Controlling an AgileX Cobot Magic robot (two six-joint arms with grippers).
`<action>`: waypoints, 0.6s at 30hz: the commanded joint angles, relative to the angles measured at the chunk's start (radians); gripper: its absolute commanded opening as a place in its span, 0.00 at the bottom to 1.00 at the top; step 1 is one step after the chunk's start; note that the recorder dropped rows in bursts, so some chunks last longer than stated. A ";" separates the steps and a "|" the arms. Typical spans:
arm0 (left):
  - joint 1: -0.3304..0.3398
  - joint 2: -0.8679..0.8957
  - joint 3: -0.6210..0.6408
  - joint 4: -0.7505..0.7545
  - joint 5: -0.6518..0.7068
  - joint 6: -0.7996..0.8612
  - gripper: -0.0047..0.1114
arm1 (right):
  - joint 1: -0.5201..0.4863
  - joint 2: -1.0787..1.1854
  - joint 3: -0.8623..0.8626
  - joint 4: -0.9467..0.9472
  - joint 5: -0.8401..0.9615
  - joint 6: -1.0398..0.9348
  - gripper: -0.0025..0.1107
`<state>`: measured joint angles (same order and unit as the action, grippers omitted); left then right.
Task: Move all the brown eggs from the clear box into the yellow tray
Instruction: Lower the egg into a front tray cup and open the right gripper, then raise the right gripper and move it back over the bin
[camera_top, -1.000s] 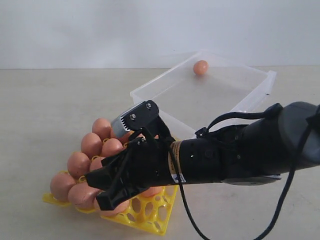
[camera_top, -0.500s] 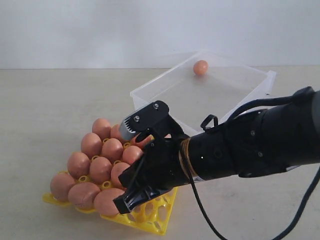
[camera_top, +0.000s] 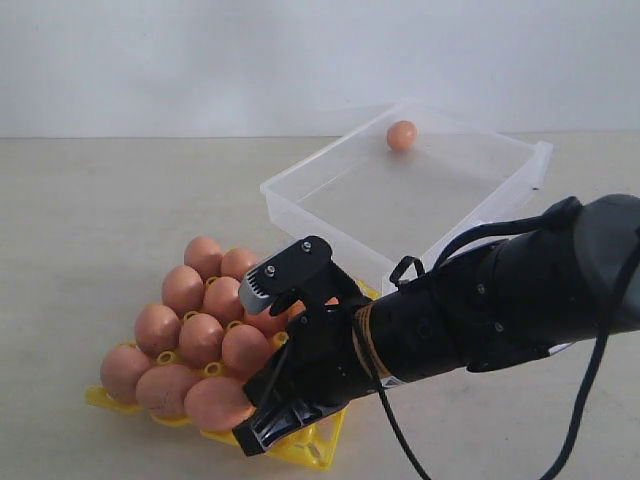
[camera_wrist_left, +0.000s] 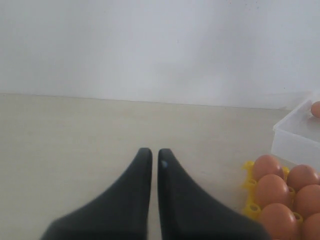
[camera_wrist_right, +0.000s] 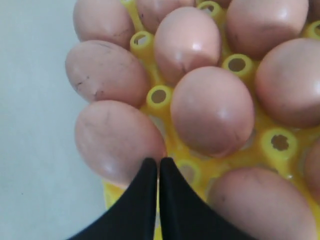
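Just one egg (camera_top: 401, 134) in clear box (camera_top: 310, 213), at least twelve visible in tray (camera_top: 306, 452), both jaws closed

Exterior oblique, wrist views share brown eggs (camera_wrist_right: 212, 110)

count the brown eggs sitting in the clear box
1: one brown egg near the far corner of the clear box. The box is see-through, so none seems hidden.

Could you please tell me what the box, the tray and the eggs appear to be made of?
Box: thin clear plastic, slightly frosted; the table shows through its walls.
Tray: moulded plastic, glossy bright yellow, with hollow round posts.
Eggs: they look like real shell, matte tan with faint dark specks and a soft sheen; imitation ones cannot be ruled out.
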<state>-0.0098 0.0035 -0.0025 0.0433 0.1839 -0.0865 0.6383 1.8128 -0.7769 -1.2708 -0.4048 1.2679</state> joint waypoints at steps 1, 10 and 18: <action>0.006 -0.003 0.003 -0.001 -0.005 0.001 0.08 | 0.002 0.016 -0.003 -0.004 -0.010 0.004 0.02; 0.006 -0.003 0.003 -0.001 -0.005 0.001 0.08 | 0.002 0.014 -0.003 -0.004 0.033 0.004 0.02; 0.006 -0.003 0.003 -0.001 -0.005 0.001 0.08 | 0.000 -0.208 -0.003 -0.004 0.193 0.004 0.02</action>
<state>-0.0098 0.0035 -0.0025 0.0433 0.1839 -0.0865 0.6383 1.7086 -0.7769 -1.2748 -0.3075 1.2716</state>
